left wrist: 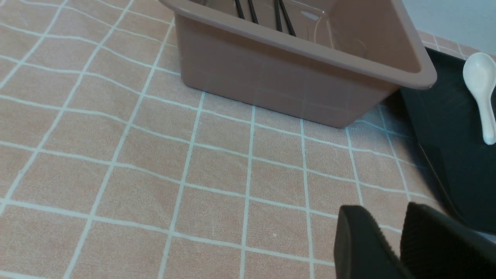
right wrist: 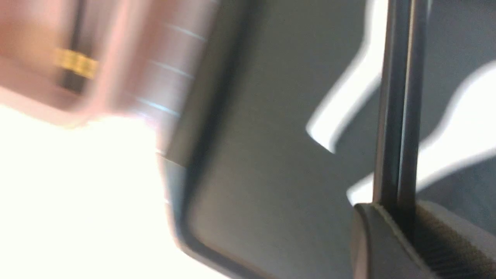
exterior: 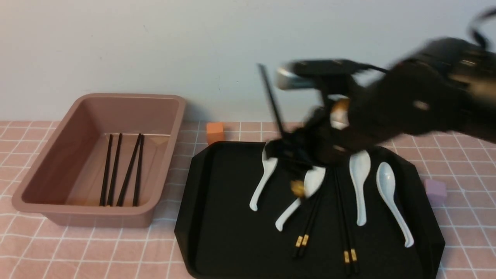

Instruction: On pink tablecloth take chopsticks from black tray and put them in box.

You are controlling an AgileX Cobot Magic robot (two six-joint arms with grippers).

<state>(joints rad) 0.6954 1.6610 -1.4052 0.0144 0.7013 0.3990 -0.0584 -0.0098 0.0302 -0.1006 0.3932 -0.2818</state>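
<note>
I had the right gripper [right wrist: 394, 213] clenched on a pair of chopsticks [right wrist: 399, 116], the two sticks side by side between its fingers. In the front view they hung above the black tray [exterior: 228, 240], steeply tilted, with the slim ends up and a blurred gold band low down. The left gripper [left wrist: 387, 217] was released, its fingertips apart with nothing between them, over the pink tablecloth [left wrist: 217, 166] on the near side of the box [exterior: 93, 210].

The box stood on the cloth, left of the tray's left edge. Four loose sticks [exterior: 128, 172] lay inside on its floor, two of them touching or crossing near the far end (I couldn't tell which from my seat).

Two more pairs waited on the tray, gold bands toward the near edge: one pair [exterior: 310, 224] near the middle, the other [exterior: 344, 221] further right and closer to that edge. Four white spoons [exterior: 360, 182] were spread from the tray's middle toward its right edge. An orange cube [exterior: 215, 133] sat just beyond the tray's far left corner, and a purple cube [exterior: 436, 190] beside its right edge.
</note>
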